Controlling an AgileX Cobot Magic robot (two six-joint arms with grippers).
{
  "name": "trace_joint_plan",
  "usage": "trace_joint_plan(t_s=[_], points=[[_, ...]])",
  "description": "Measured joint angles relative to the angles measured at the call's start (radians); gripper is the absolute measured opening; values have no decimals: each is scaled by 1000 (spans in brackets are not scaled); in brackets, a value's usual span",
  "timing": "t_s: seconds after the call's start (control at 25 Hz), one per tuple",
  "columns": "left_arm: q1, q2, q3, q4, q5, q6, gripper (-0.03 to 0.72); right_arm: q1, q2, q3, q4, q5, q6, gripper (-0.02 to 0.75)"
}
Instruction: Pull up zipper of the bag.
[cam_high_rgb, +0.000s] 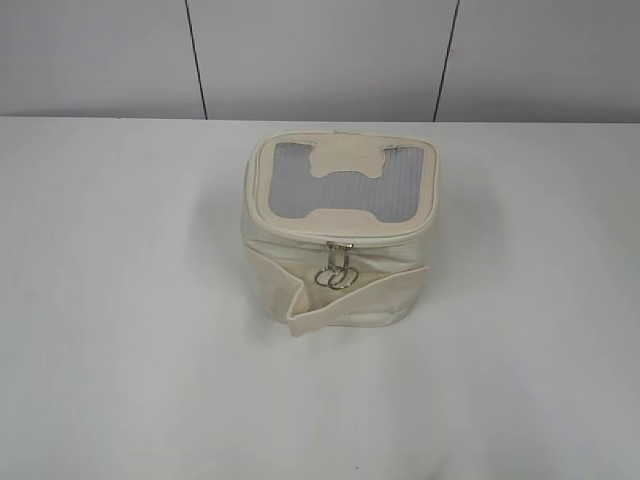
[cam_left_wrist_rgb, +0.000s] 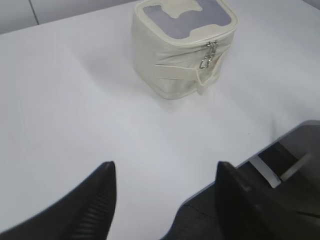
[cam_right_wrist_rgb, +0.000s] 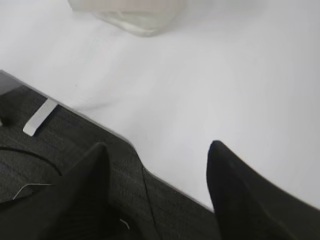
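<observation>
The cream-white bag (cam_high_rgb: 340, 230) stands upright on the white table, its H-shaped grey mesh top window in a cream lid facing up. The zipper track runs round the top rim, and its two silver ring pulls (cam_high_rgb: 337, 270) hang together at the front middle. The bag also shows in the left wrist view (cam_left_wrist_rgb: 180, 50) with the pulls (cam_left_wrist_rgb: 207, 55) on its right face, and only its blurred lower edge (cam_right_wrist_rgb: 135, 15) shows in the right wrist view. My left gripper (cam_left_wrist_rgb: 165, 172) is open and empty, far from the bag. My right gripper (cam_right_wrist_rgb: 157, 150) is open and empty. Neither gripper shows in the exterior view.
The bag's wide strap band (cam_high_rgb: 350, 300) sticks out loosely at the front. The white table (cam_high_rgb: 120, 300) ends at a dark edge near both grippers (cam_left_wrist_rgb: 280, 160) (cam_right_wrist_rgb: 75, 145). A grey panelled wall (cam_high_rgb: 320, 55) stands behind the table.
</observation>
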Motion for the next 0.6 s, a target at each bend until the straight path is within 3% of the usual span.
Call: trace_joint_plan(t_s=[0.12, 0.36, 0.6], points=[[0, -117, 51, 42, 30, -18, 474, 0, -45, 5, -1, -24, -13, 486], [6, -112, 88, 99, -41, -25, 470, 0, -73, 38, -6, -110, -36, 486], [9, -112, 99, 106, -59, -25, 389, 0, -73, 43, -7, -124, -35, 484]])
